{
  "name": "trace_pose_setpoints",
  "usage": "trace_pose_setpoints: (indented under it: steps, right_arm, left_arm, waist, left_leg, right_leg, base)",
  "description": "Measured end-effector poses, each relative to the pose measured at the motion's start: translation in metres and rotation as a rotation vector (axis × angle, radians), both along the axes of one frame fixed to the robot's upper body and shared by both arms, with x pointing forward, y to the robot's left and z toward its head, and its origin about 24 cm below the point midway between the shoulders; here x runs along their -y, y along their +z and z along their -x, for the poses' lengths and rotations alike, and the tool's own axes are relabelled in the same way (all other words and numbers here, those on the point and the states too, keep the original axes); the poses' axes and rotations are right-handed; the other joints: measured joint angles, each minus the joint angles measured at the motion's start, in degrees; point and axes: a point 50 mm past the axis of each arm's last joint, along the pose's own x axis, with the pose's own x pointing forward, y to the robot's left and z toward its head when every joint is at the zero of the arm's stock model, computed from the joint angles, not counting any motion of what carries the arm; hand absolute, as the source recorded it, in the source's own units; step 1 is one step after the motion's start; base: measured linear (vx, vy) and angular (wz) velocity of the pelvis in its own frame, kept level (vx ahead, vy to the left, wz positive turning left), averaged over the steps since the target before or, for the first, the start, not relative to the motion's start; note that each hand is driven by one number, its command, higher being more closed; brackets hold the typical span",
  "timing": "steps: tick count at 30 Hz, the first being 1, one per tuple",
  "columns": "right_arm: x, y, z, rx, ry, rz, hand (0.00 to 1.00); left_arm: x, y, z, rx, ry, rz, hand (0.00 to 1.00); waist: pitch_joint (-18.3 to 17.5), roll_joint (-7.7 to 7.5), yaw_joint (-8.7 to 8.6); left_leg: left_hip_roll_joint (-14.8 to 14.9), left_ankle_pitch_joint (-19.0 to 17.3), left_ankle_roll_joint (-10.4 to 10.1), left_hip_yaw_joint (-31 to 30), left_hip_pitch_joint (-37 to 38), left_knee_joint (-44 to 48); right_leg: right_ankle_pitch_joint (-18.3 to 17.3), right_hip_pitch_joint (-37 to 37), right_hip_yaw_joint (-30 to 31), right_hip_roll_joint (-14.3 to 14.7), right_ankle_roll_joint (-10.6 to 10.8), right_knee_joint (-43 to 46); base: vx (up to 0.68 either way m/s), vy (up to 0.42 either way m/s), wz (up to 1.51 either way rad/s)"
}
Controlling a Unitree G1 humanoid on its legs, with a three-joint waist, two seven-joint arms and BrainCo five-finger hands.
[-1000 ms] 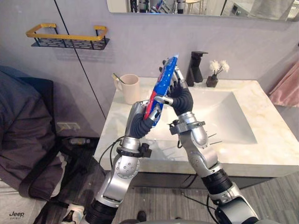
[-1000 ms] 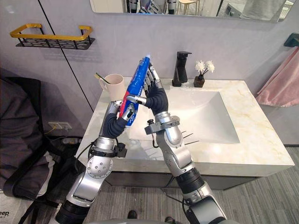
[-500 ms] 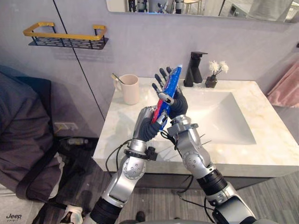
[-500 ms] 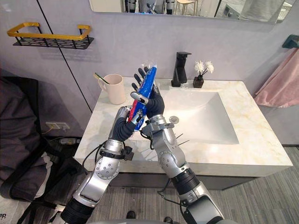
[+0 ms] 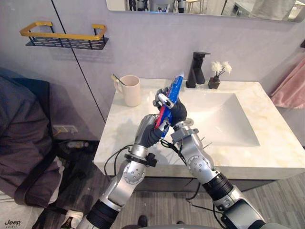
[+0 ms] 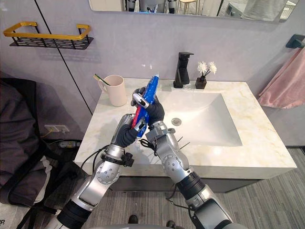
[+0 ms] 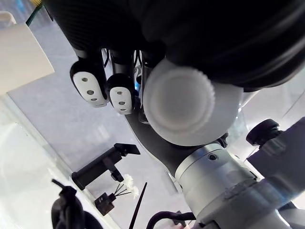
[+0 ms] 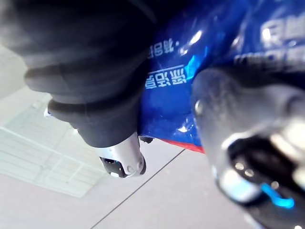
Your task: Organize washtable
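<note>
A blue and red toothpaste tube point(image 5: 173, 89) stands tilted in the air over the left part of the marble washtable point(image 5: 124, 129). My left hand point(image 5: 148, 131) is shut on its lower red end; in the left wrist view the white cap point(image 7: 183, 102) shows beside my curled fingers point(image 7: 90, 83). My right hand point(image 5: 177, 111) is curled round the tube's middle, and the blue tube point(image 8: 200, 57) sits against its fingers point(image 8: 95, 109) in the right wrist view. The crimped top of the tube sticks out above both hands.
A cream cup point(image 5: 132, 90) with a toothbrush stands at the counter's back left. A black faucet point(image 5: 196, 69) and a small flower vase point(image 5: 215, 78) stand behind the sink basin point(image 5: 224, 119). A black and gold shelf point(image 5: 64, 38) hangs on the wall at left. A pink towel point(image 5: 290, 88) hangs at right.
My right hand's fingers, straight along the tube before, have curled round it. Both hands and the tube have come down a little towards the counter.
</note>
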Motion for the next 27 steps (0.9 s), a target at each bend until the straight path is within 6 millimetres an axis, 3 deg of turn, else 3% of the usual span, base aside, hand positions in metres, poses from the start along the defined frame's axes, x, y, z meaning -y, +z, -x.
trace_pose_setpoints:
  steps: [3, 4, 9, 14, 17, 18, 21, 27]
  right_arm:
    - [-0.001, -0.001, 0.000, -0.002, 0.017, 0.010, 1.00]
    - [-0.002, -0.001, 0.001, 0.001, 0.025, 0.013, 1.00]
    - [-0.002, 0.005, 0.002, 0.048, 0.034, 0.000, 1.00]
    - [0.003, 0.024, 0.009, 0.128, -0.029, -0.073, 1.00]
    - [0.020, 0.030, 0.008, 0.167, -0.116, -0.087, 1.00]
    - [0.039, 0.030, 0.008, 0.175, -0.203, -0.119, 1.00]
    - [0.069, 0.024, 0.008, 0.175, -0.348, -0.105, 1.00]
    - [0.093, 0.013, 0.015, 0.150, -0.464, -0.056, 1.00]
  left_arm:
    - [-0.003, -0.003, 0.002, -0.009, 0.010, -0.002, 1.00]
    - [-0.005, -0.004, 0.002, -0.011, 0.017, 0.000, 0.00]
    - [-0.015, 0.001, 0.006, 0.013, 0.054, -0.006, 0.00]
    - [-0.034, 0.022, 0.012, 0.106, 0.134, 0.051, 0.00]
    - [-0.063, 0.034, 0.014, 0.180, 0.287, 0.102, 0.00]
    - [-0.087, 0.042, 0.018, 0.230, 0.411, 0.127, 0.00]
    - [-0.118, 0.049, 0.033, 0.297, 0.571, 0.163, 0.00]
    - [-0.152, 0.034, 0.053, 0.244, 0.775, 0.260, 0.00]
  waist:
    - [0.0, 0.00, -0.02]
    - [0.0, 0.00, 0.01]
    - [0.0, 0.01, -0.18]
    - [0.0, 0.04, -0.09]
    - [0.0, 0.05, -0.03]
    - [0.0, 0.06, 0.07]
    - [0.0, 0.07, 0.20]
    - [0.0, 0.08, 0.20]
  left_leg:
    - [0.0, 0.0, 0.0, 0.2, -0.3, 0.0]
    - [0.0, 0.0, 0.0, 0.4, -0.4, 0.0]
    - [0.0, 0.0, 0.0, 0.4, -0.2, 0.0]
    - [-0.1, 0.0, 0.0, -0.2, 0.4, 0.0]
    - [-0.2, -0.1, 0.0, -0.4, 0.6, 0.0]
    - [-0.2, -0.3, -0.3, -0.6, 0.6, 0.0]
    - [-0.3, -0.3, -0.3, -0.6, 0.5, -0.1]
    - [-0.3, -0.3, -0.3, -1.3, 0.4, -0.1]
  right_leg:
    - [0.1, -0.5, 0.3, 0.0, 0.0, 0.1]
    - [0.1, -0.6, 0.5, 0.0, 0.0, 0.1]
    - [0.1, -0.5, 0.5, 0.0, 0.0, 0.1]
    - [0.1, 0.5, -0.2, -0.1, 0.1, 0.0]
    - [0.0, 0.7, -0.5, -0.2, 0.1, 0.0]
    - [0.0, 0.9, -0.7, -0.2, 0.1, 0.0]
    - [-0.1, 0.9, -1.0, -0.3, 0.0, 0.0]
    - [-0.1, 1.3, -1.6, -0.3, 0.0, -0.6]
  base:
    - [-0.02, -0.013, -0.05]
    - [-0.02, -0.011, -0.05]
    - [0.00, -0.002, -0.01]
    - [-0.01, -0.005, 0.06]
    - [-0.03, -0.011, 0.06]
    - [-0.04, -0.017, 0.07]
    - [-0.03, -0.016, 0.05]
    - [0.00, -0.008, 0.03]
